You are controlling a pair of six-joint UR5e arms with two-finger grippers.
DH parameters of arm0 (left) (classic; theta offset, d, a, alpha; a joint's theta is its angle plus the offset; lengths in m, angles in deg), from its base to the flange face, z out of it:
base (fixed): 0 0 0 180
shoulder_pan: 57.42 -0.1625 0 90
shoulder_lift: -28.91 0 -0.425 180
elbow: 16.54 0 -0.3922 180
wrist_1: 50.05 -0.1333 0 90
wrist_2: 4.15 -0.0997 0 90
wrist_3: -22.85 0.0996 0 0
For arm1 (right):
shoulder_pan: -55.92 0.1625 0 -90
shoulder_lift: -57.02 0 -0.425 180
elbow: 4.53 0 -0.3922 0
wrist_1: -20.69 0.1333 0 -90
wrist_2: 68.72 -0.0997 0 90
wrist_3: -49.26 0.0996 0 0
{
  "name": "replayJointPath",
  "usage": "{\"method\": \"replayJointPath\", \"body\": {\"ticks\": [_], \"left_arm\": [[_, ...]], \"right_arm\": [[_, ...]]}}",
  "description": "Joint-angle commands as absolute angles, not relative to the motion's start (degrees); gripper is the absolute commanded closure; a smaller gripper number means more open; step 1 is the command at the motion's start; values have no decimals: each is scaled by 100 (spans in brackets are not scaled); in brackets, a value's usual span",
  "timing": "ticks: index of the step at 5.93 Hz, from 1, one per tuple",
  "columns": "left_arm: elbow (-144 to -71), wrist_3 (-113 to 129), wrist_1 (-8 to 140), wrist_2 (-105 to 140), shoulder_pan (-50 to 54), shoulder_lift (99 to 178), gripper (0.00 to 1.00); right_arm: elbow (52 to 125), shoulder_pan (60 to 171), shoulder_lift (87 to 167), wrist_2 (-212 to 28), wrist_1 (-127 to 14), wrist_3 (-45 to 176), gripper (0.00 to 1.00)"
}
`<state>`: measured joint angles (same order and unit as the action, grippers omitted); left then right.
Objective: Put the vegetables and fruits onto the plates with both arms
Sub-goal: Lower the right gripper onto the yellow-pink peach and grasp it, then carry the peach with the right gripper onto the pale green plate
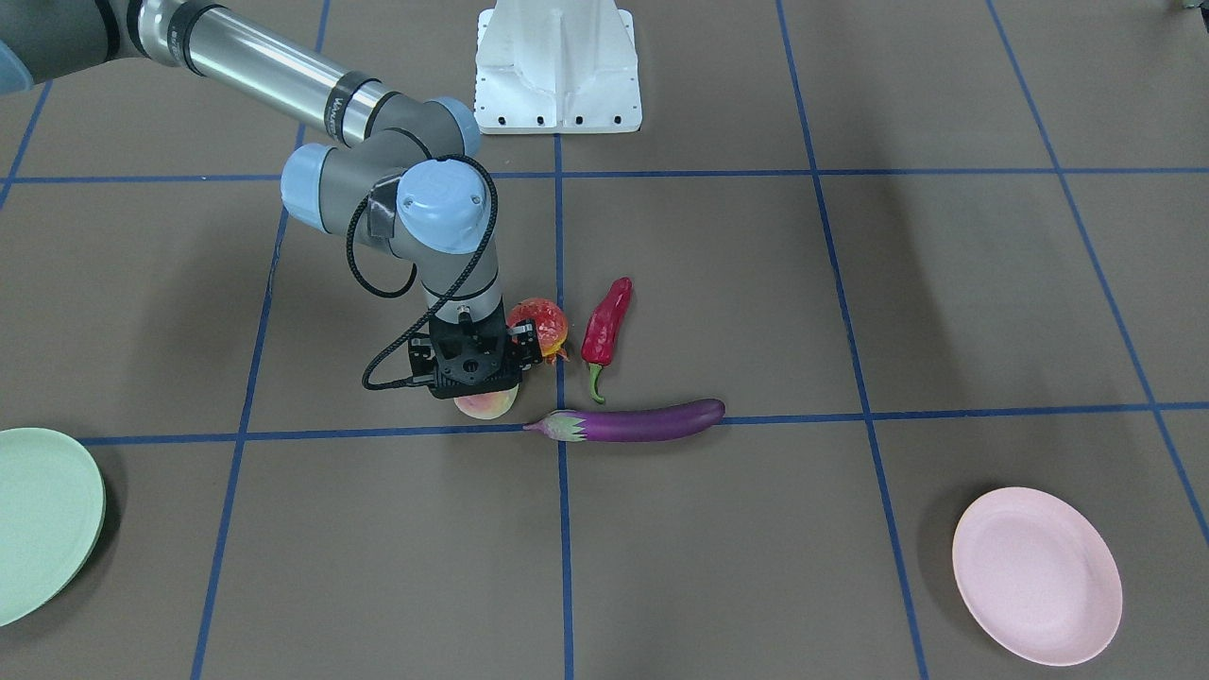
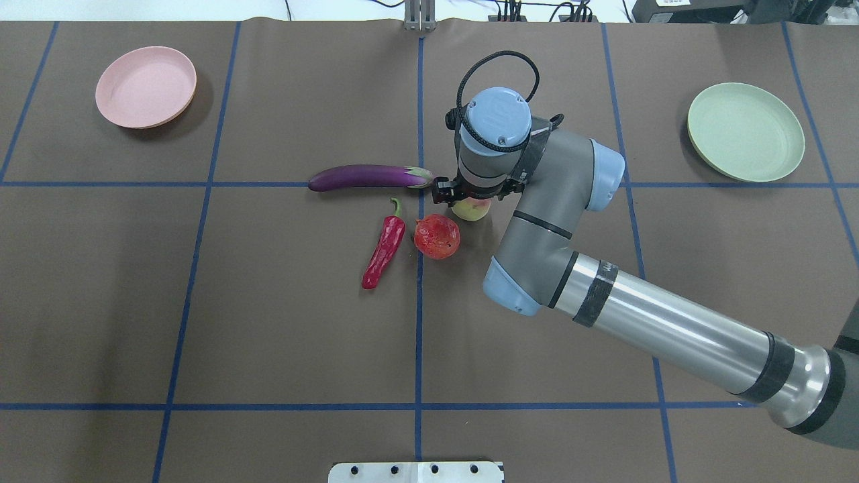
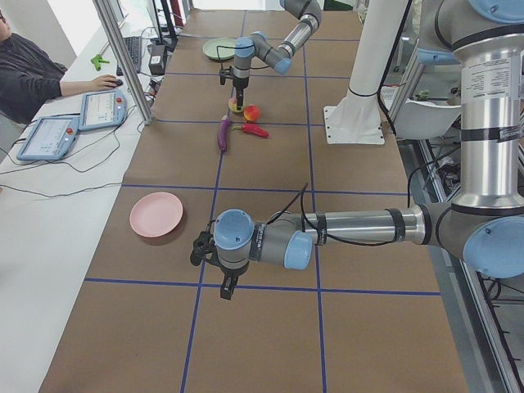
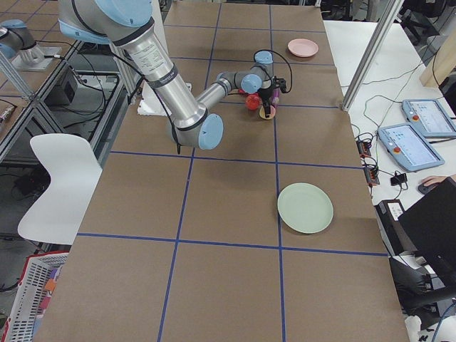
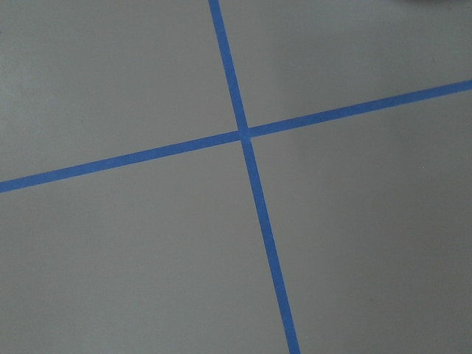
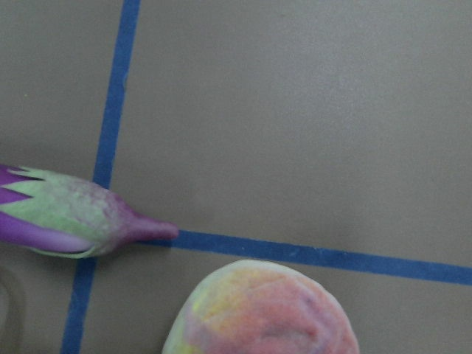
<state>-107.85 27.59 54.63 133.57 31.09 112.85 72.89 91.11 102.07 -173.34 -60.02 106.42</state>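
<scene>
My right gripper hangs straight down over the peach, which rests on the table. Its jaws look spread; the fingertips are hidden. The right wrist view shows the peach at its bottom edge and the eggplant's green cap at the left. The pomegranate-like fruit, the red chili pepper and the purple eggplant lie close beside the gripper. The green plate and the pink plate hold nothing. My left gripper hovers near the pink plate; I cannot tell whether it is open or shut.
The white robot base stands at the table's near middle edge. A person sits at a side desk with tablets. Metal frame posts rise at that edge. A white chair stands off the table.
</scene>
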Motion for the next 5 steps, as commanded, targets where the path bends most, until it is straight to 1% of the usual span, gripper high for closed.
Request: {"method": "replayJointPath", "body": {"ticks": [1,2,3,4,5], "left_arm": [[-10785,2759,5463,13357,3109,11284,0],[-10794,2759,5463,13366,3109,11284,0],[-10786,2759,5463,13366,3109,11284,0],[-10794,2759,5463,13366,3109,11284,0],[-10794,2759,5463,13366,3109,11284,0]], "right_arm": [[7333,9142,10263,-17313,-6008,10552,100],[7412,9395,10263,-17452,-5999,10359,100],[7744,9789,10611,-17906,-5964,9922,100],[8034,10324,11006,-18485,-5955,9031,100],[8072,10938,11384,-19013,-5938,8065,100]]}}
